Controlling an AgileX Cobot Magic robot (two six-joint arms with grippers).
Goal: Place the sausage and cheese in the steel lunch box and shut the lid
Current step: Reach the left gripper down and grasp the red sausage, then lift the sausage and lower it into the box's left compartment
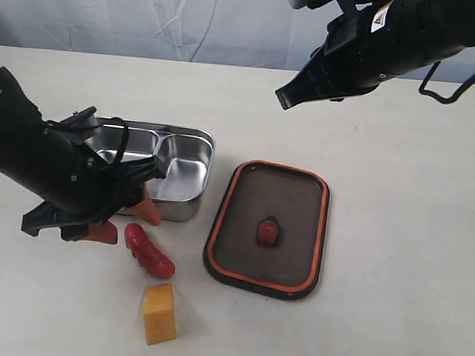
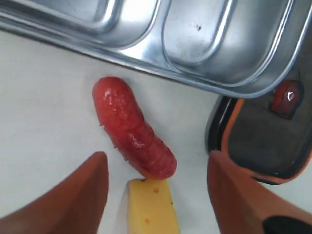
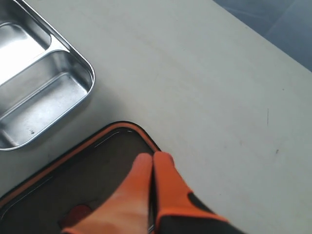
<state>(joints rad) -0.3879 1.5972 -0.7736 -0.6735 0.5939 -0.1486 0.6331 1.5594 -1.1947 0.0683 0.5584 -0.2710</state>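
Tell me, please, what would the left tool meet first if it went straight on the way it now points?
The left tool, open, would most likely meet the sausage first; the cheese lies just beside it, so depth is unsure.

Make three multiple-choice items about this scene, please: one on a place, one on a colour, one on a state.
1. Where does the sausage lie?
A. on the table, between the steel lunch box and the cheese
B. inside the lunch box
C. on top of the cheese

2. What colour is the rim of the lid?
A. green
B. blue
C. orange

3. How is the right gripper?
A. wide open
B. shut, holding nothing
C. shut on the cheese

Key:
1 A: both compartments are empty and the sausage lies on the table.
2 C: an orange band runs round the dark lid.
3 B: its fingers touch each other above the lid.
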